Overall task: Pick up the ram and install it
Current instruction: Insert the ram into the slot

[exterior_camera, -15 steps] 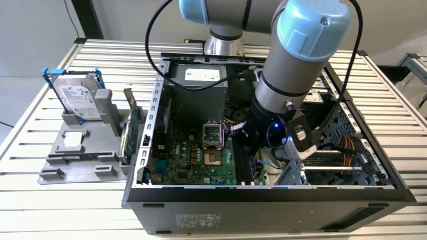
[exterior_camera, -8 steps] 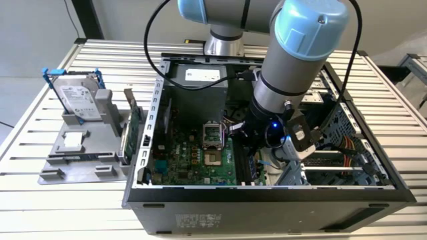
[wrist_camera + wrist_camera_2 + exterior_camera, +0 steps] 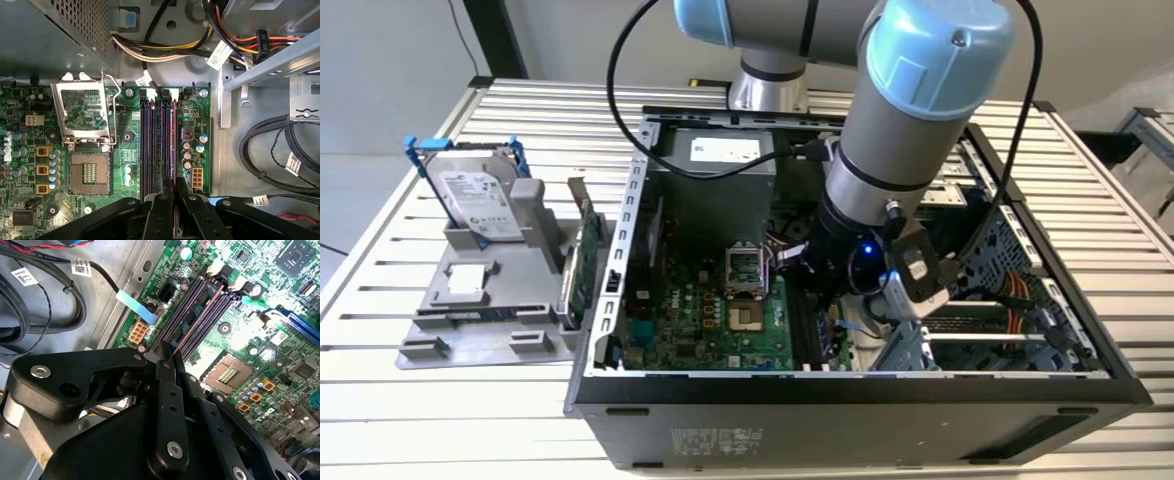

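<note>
We see the gripper (image 3: 169, 360) lowered inside the open computer case (image 3: 854, 385), its black fingers (image 3: 162, 210) pressed together on the thin edge of the ram (image 3: 192, 330). The ram stands on edge in 1 of the dark memory slots (image 3: 157, 145) on the motherboard (image 3: 30, 165), beside the empty processor socket (image 3: 89, 175). On the bench's far-left corner in the exterior view, a hard drive (image 3: 478, 200) leans in a grey holder (image 3: 480, 320).
</note>
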### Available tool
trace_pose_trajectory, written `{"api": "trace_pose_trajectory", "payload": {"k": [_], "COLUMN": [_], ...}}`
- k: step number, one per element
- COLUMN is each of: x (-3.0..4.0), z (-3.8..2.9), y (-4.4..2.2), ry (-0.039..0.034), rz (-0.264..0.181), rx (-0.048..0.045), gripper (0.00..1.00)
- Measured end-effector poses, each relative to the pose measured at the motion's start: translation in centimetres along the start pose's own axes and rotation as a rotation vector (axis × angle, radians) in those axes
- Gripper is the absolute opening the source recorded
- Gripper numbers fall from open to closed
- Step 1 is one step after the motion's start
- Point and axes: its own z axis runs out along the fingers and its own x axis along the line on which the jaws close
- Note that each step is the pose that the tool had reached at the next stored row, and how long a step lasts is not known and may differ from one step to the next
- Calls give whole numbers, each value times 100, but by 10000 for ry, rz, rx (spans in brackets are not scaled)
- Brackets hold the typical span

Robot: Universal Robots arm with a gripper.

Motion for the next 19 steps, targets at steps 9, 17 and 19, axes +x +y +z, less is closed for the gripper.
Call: {"api": "trace_pose_trajectory", "payload": {"k": [9,17,19], "x": [-15,-14,-14], "z": [0,29,37], "y": [5,4,3], "ry": [2,-1,-2], "rz": [-50,19,37], "rx": [0,-16,-27], "gripper": [0,0,0]}}
